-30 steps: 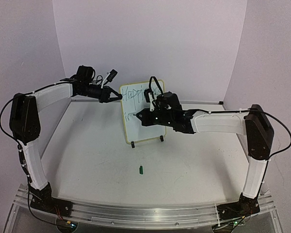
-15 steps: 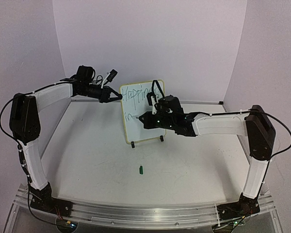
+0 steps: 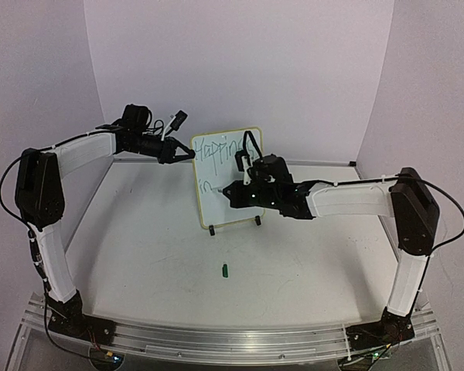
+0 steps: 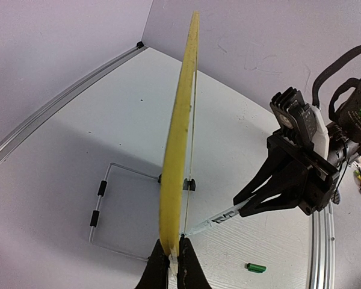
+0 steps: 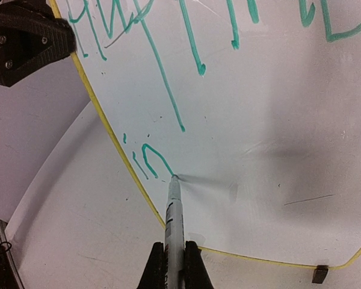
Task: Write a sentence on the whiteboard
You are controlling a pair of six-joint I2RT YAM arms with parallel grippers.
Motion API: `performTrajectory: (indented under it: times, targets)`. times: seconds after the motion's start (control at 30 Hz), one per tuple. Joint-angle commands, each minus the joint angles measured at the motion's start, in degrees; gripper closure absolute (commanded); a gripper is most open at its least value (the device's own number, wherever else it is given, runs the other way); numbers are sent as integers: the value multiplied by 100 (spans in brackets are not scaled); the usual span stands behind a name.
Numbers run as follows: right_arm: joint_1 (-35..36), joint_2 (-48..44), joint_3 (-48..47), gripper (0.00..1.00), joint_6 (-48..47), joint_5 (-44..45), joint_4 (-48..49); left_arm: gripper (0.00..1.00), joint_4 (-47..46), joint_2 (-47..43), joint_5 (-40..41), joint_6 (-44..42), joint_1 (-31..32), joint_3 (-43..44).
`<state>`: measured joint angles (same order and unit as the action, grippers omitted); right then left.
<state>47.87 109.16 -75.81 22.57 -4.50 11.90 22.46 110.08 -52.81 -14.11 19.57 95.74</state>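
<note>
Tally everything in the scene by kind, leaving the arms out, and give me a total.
whiteboard: 1
wire stand: 1
marker: 1
green cap: 1
Total: 4

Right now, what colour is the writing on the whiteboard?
The sentence is green, clearest from right wrist.
</note>
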Motion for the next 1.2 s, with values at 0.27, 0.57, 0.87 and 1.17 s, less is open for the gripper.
performTrajectory:
  times: [0.27, 0.57, 0.87, 1.17]
  targets:
    - [-73, -576, 189, 100, -87, -314, 76, 100, 582, 69, 191, -79, 163, -291]
    - [-496, -1010, 641, 100, -22, -1307, 108, 100, 579, 80, 219, -85, 197, -349]
    - [-1050, -946, 914, 100, 150, -1914, 410, 100, 593, 97, 265, -109, 205, -363]
    - [-1069, -561, 588, 100, 268, -2064, 596, 100, 624, 134, 270, -124, 217, -355]
